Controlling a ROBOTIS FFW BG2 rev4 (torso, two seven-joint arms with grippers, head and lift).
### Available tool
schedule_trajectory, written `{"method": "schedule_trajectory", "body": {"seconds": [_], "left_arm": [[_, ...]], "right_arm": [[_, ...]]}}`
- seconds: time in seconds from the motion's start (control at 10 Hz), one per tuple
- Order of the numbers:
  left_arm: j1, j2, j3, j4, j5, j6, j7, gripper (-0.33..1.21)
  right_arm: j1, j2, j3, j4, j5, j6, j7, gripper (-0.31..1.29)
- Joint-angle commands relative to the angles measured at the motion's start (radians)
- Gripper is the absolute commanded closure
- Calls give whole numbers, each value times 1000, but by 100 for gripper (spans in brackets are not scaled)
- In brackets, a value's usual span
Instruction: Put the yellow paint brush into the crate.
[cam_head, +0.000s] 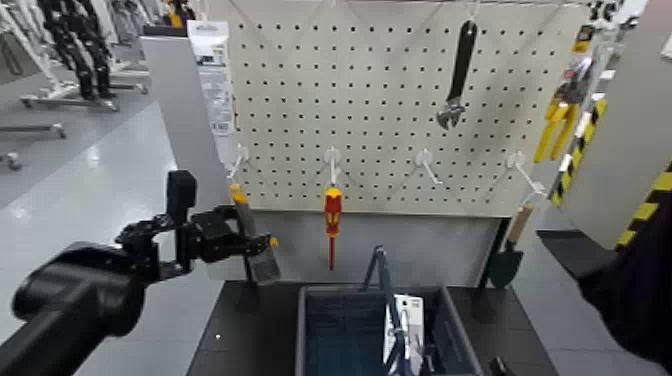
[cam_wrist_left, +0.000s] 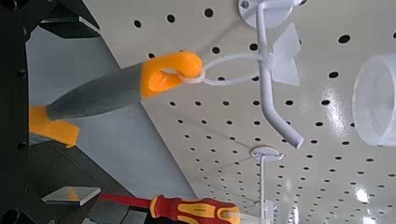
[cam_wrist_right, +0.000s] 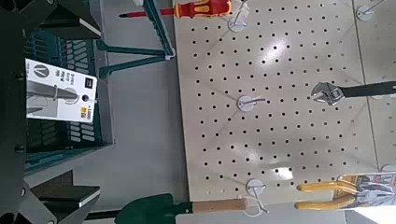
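The yellow paint brush (cam_head: 243, 216) hangs upright at the pegboard's lower left, orange handle end up and grey bristles (cam_head: 265, 265) down. In the left wrist view its orange end (cam_wrist_left: 173, 73) is joined by a pale ring to a white hook (cam_wrist_left: 269, 84). My left gripper (cam_head: 255, 243) is open at the brush near its yellow ferrule. The crate (cam_head: 310, 300) stands on the dark table below and to the right, handle (cam_head: 384, 285) raised; it also shows in the right wrist view (cam_wrist_right: 56, 140). My right arm (cam_head: 640, 285) waits at the far right, with its gripper's fingertips just inside the head view at the bottom edge.
A red-and-yellow screwdriver (cam_head: 332, 215) hangs right of the brush. A green trowel (cam_head: 505, 262), a wrench (cam_head: 458, 75) and yellow pliers (cam_head: 555, 120) hang farther right. A white packaged item (cam_head: 405, 325) lies in the crate. A grey post (cam_head: 185, 110) stands left of the pegboard.
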Motion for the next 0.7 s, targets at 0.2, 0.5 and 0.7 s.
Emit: {"method": "schedule_trajectory", "body": {"seconds": [0.2, 0.5, 0.7], "left_arm": [[-49, -9, -48, 45, 19, -18, -18, 17], [-46, -12, -47, 42, 38, -3, -12, 82], [-37, -12, -35, 29, 38, 5, 3, 108]], "right_arm": [[-2, -1, 3, 1, 0, 3, 0, 13], [1, 1, 0, -1, 0, 3, -1, 13], [2, 1, 0, -2, 0, 5, 0, 13]]}}
